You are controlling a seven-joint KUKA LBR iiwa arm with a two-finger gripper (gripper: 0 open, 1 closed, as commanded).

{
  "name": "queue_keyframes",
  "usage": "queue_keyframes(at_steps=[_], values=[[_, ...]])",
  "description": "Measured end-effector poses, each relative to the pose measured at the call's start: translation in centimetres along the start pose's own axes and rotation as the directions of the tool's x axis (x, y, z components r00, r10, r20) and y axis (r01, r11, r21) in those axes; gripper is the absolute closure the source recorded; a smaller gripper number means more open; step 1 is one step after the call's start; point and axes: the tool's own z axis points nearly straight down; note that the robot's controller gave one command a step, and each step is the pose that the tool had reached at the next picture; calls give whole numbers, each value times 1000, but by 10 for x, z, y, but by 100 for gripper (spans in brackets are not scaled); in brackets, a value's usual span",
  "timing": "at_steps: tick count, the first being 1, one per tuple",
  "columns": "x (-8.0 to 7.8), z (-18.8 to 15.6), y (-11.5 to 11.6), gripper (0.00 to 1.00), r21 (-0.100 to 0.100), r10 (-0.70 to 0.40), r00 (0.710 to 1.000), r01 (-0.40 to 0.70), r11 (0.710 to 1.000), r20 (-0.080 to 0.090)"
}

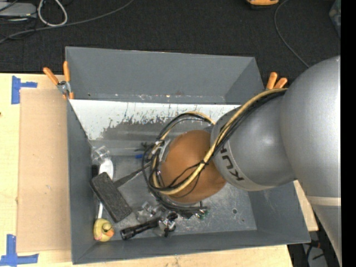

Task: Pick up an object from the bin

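Observation:
Part of my gripper (pixel 172 214) shows under the orange cover, low over the bin's front middle. Just below and left of it lies a slim black stick-shaped thing (pixel 138 230) with a metallic end towards the gripper. A dark grey rectangular block (pixel 111 196) lies slanted to the left. In the front left corner sits a small yellow rubber duck (pixel 102 230). Whether anything is held is hidden by the cover.
A white spoon-like thing (pixel 105 169) and a clear plastic piece (pixel 100 152) lie by the left wall, behind the grey block. The arm and its cables cover the bin's middle and right. The sloped back wall is bare.

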Motion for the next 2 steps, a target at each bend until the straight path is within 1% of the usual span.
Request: queue_keyframes(at_steps=[1,2], values=[[0,0,0,100,0,1,1000,-1,1000,0],[2,-26,2,100,-6,2,1000,-2,1000,-8]])
